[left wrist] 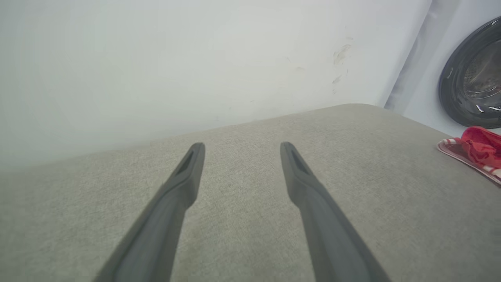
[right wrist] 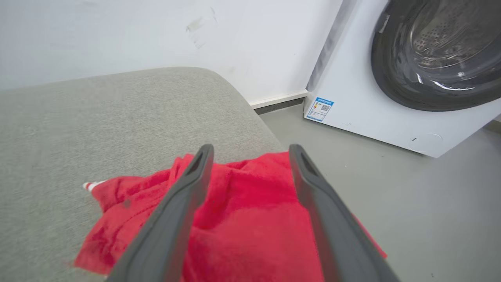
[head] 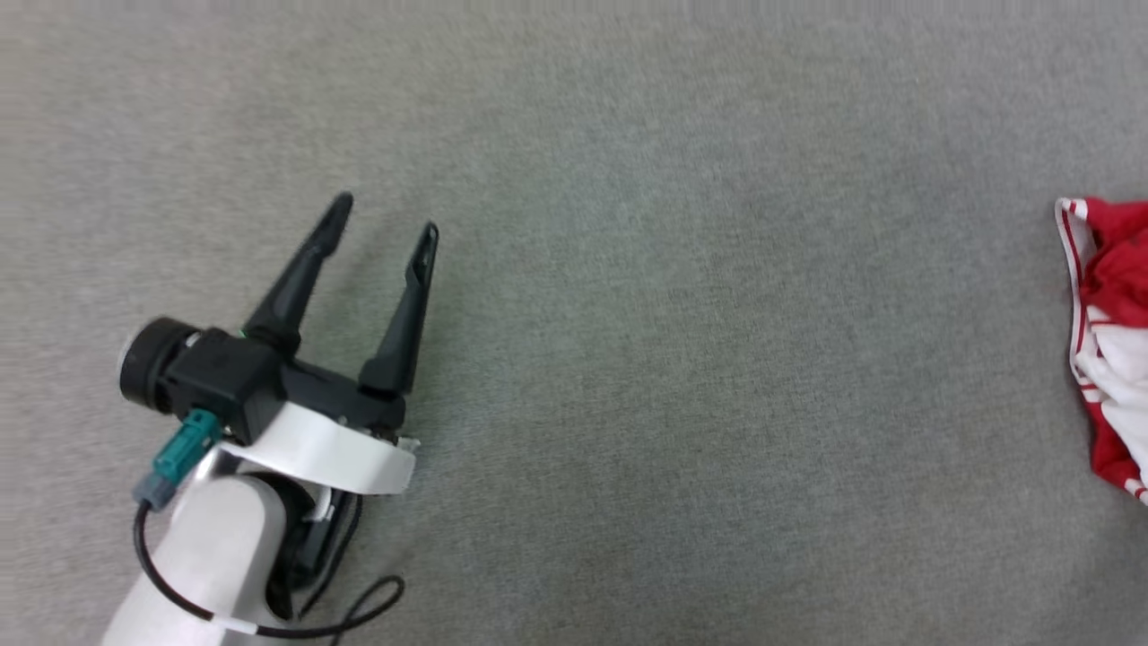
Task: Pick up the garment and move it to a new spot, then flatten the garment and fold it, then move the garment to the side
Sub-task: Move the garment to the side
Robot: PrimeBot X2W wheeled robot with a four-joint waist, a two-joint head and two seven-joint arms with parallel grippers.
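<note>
The garment (head: 1112,341), red with white parts and striped trim, lies bunched at the right edge of the grey padded surface; the left wrist view catches it as the garment (left wrist: 475,150) at far right. My left gripper (head: 384,218) hovers open over bare surface at the lower left, far from the cloth, with nothing between its fingers; in its own view the left gripper (left wrist: 242,150) points toward the wall. My right gripper (right wrist: 250,152) is open just above the red garment (right wrist: 250,219), whose cloth lies beneath and between the spread fingers near the surface's right edge.
The grey padded surface (head: 628,359) stretches wide between the left gripper and the garment. A white wall (left wrist: 195,58) stands behind it. A white washing machine (right wrist: 352,105) with a dark round door stands on the grey floor (right wrist: 430,203) to the right of the surface's edge.
</note>
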